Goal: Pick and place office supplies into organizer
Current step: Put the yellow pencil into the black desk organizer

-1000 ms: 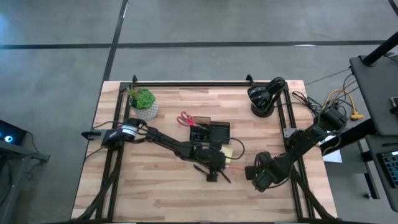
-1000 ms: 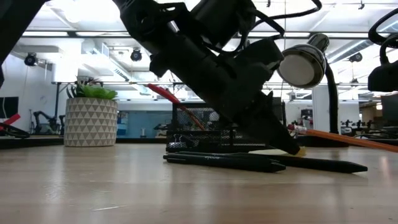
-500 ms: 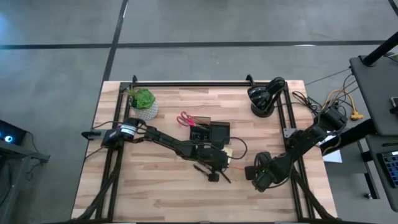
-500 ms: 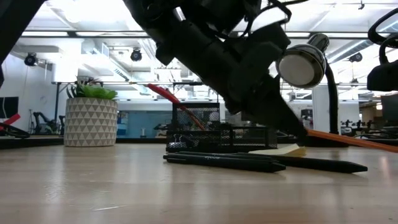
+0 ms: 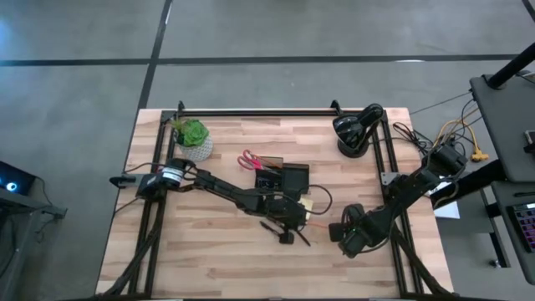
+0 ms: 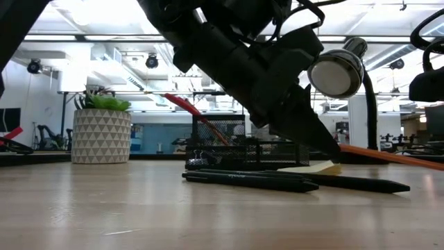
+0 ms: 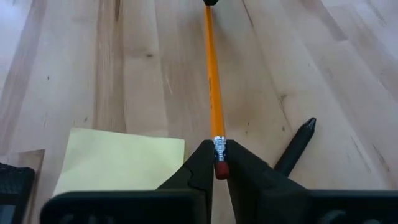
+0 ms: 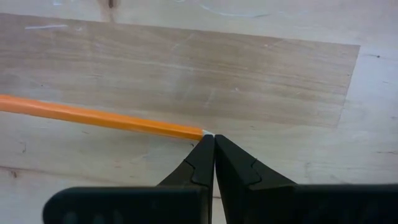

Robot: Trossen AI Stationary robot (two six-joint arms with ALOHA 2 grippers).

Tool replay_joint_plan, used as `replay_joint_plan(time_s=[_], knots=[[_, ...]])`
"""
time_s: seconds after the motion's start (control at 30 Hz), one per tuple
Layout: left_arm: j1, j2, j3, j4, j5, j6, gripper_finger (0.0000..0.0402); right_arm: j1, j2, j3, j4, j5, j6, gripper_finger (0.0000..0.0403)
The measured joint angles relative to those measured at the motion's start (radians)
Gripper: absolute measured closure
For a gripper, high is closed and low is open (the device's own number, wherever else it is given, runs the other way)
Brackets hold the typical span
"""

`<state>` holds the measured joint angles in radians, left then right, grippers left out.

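Right now I have the left gripper [image 7: 219, 163] pinched shut on the eraser end of the orange pencil [image 7: 212, 81], low over the table just beside the yellow sticky-note pad [image 7: 122, 160]. Gripped so near its end, the pencil could swing or slip free as I lift it, and its far tip is still pinched in the closed right gripper [image 8: 213, 147]. Beyond the pad sits the organizer [image 5: 282, 178] with the red-handled scissors [image 5: 251, 160] in it, and black pens [image 6: 246, 181] lie near the pad on the side away from the organizer, where a drooping pencil could catch them.
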<state>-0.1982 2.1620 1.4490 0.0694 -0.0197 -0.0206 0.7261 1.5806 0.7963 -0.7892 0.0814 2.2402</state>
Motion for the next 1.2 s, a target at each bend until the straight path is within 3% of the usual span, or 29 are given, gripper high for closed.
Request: replay_joint_plan(time_s=[0.4, 0.5, 0.73, 0.9, 1.0, 1.2], knots=[[0.0, 0.0, 0.008, -0.01, -0.013, 0.01, 0.0395, 0.002, 0.0, 0.006, -0.003, 0.003, 0.001, 0.0392], [0.0, -0.003, 0.009, -0.037, -0.013, 0.009, 0.0395, 0.015, 0.003, 0.04, -0.021, 0.055, -0.019, 0.0381], [-0.001, -0.108, 0.009, -0.218, -0.071, 0.077, 0.0397, 0.06, 0.001, 0.166, -0.318, 0.103, -0.035, 0.0322], [-0.001, -0.286, 0.031, -0.536, -0.168, 0.247, 0.0397, 0.096, 0.001, 0.255, -0.515, 0.156, -0.038, 0.0275], [0.003, -0.394, 0.053, -0.752, -0.227, 0.338, 0.0397, 0.106, 0.0, 0.275, -0.547, 0.188, -0.039, 0.0255], [0.023, -0.528, 0.1, -1.096, -0.5, 0.4, 0.0397, 0.104, 0.0, 0.256, -0.511, 0.211, -0.037, 0.0243]])
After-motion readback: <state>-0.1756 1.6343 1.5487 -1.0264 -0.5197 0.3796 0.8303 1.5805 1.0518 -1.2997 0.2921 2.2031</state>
